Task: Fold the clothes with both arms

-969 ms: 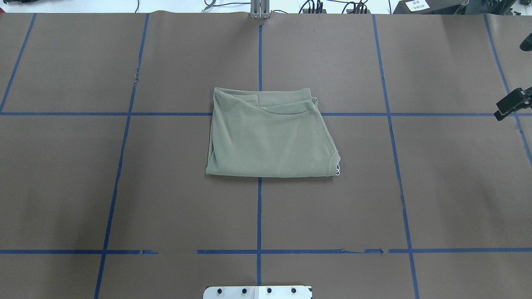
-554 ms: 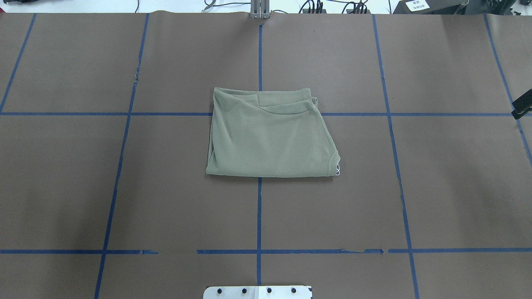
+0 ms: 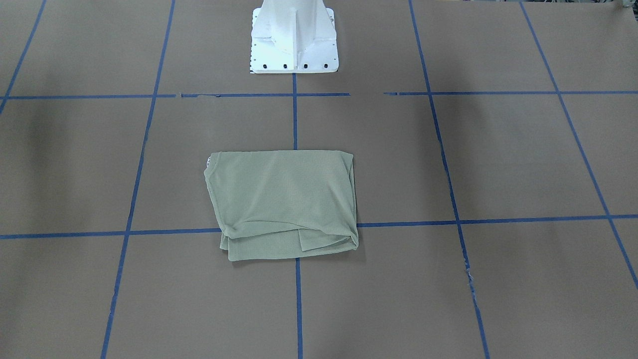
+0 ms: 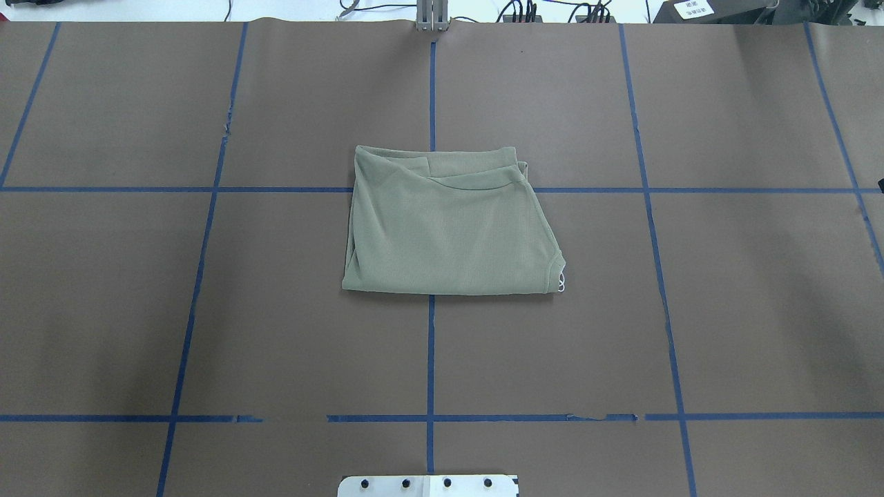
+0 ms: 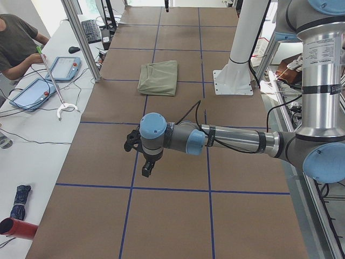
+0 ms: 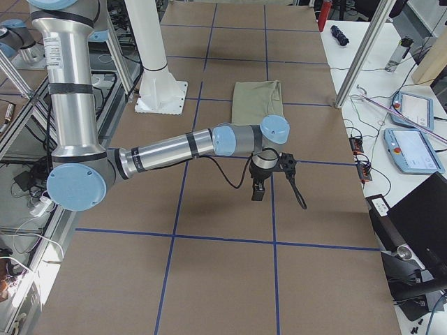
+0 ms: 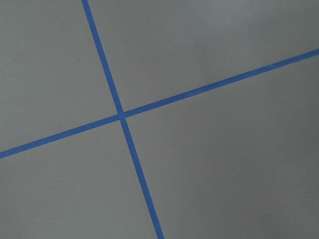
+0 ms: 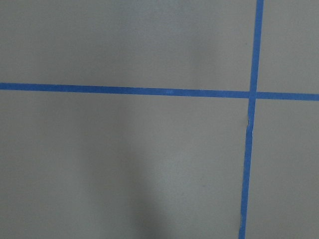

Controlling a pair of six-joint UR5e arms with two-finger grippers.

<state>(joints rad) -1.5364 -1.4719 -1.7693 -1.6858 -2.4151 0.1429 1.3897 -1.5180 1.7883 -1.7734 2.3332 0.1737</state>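
Shirt [image 4: 449, 228], sage-green and folded into a compact rectangle, lies flat at the centre of the brown surface [image 4: 690, 310], well apart from the left end effector [image 5: 146, 167] and right end effector [image 6: 257, 190], whose opening I cannot tell.

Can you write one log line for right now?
sage-green shirt: folded, on table | left gripper: off shirt, state unclear | right gripper: off shirt, state unclear

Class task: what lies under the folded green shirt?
The shirt lies on the brown table cover. Two blue tape lines run beneath it; their crossing is covered.
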